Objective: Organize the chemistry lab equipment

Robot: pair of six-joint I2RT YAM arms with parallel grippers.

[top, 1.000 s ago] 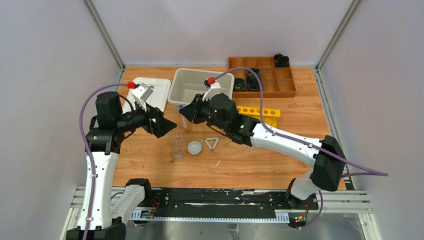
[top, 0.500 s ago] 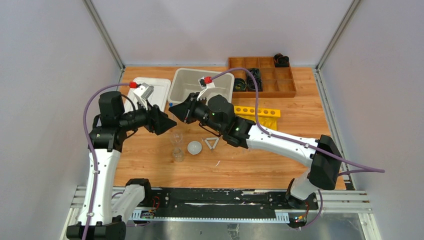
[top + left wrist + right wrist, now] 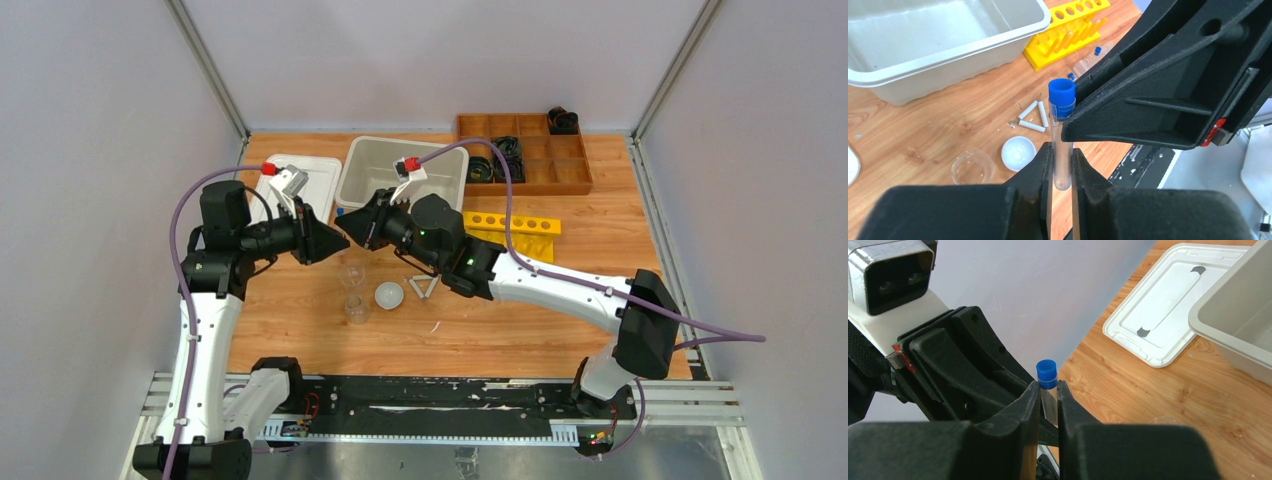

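Note:
A blue-capped clear tube [image 3: 1062, 93] hangs upright in the air between my two grippers, above the beakers. My left gripper [image 3: 1062, 150] is shut on its lower, rounded end. My right gripper [image 3: 1048, 390] is shut on the same tube [image 3: 1046, 371] just under the blue cap. In the top view the left gripper [image 3: 338, 242] and right gripper [image 3: 350, 226] meet tip to tip. Below stand two clear beakers [image 3: 351, 275] [image 3: 356, 308], a white round dish [image 3: 389, 294] and a white triangle frame [image 3: 424, 286].
A grey bin [image 3: 361, 187] and a white lid [image 3: 300, 185] lie behind the grippers. A yellow tube rack [image 3: 515, 228] sits to the right, with a wooden compartment tray [image 3: 525, 152] at the back. A thin rod [image 3: 436, 326] lies near the front.
My right arm carried the tube leftward to the left gripper. The left gripper, wide open a second ago, has closed onto the tube's lower end.

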